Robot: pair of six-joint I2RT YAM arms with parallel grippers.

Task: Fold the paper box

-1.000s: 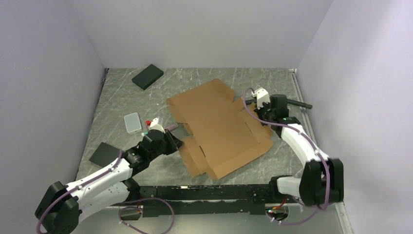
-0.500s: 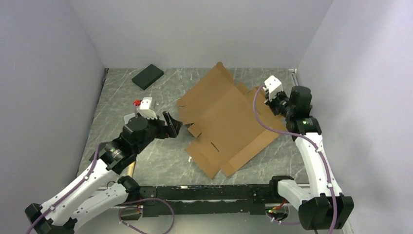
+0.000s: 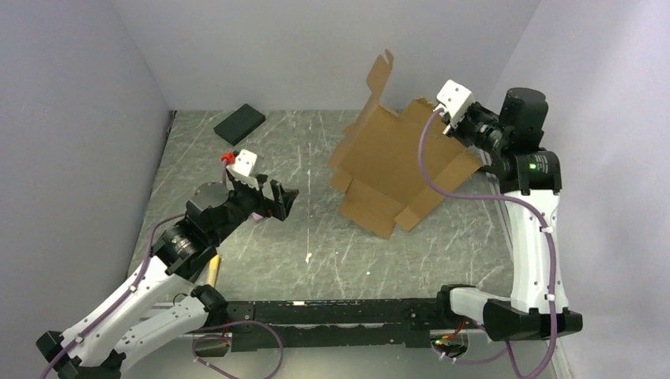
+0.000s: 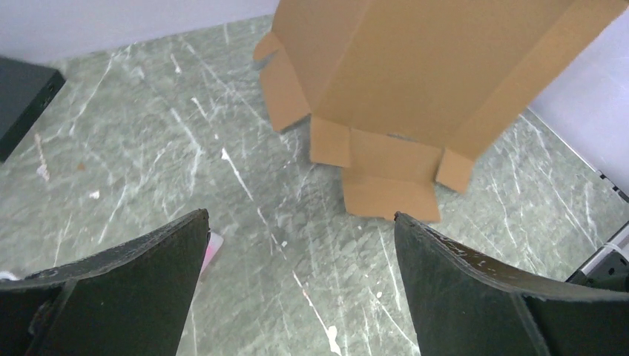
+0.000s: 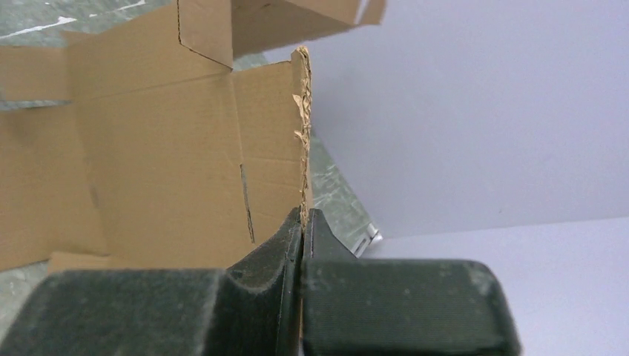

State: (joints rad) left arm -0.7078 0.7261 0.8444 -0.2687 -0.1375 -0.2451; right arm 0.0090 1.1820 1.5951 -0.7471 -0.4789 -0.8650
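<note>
The paper box [image 3: 395, 170], a flat die-cut sheet of brown cardboard, stands steeply tilted at the right back of the table, its lower flaps [image 4: 389, 196] down near the surface. My right gripper [image 3: 454, 133] is shut on its upper right edge. In the right wrist view the frayed cardboard edge [image 5: 303, 133] runs straight into the pinched fingers of that gripper [image 5: 303, 216]. My left gripper [image 3: 283, 201] hovers over bare table to the left of the box, apart from it. Its jaws stand wide open with nothing between them [image 4: 300, 215].
A black rectangular pad [image 3: 239, 124] lies at the back left, its corner showing in the left wrist view [image 4: 18, 96]. A small pink-and-white item [image 4: 215, 248] sits by my left finger. A yellowish stick [image 3: 213, 268] lies under the left arm. Walls close in on three sides.
The right gripper has lifted the box from flat on the table to steeply tilted, carrying it right and back. The left gripper has let go of it, opened wide and risen almost straight up.
</note>
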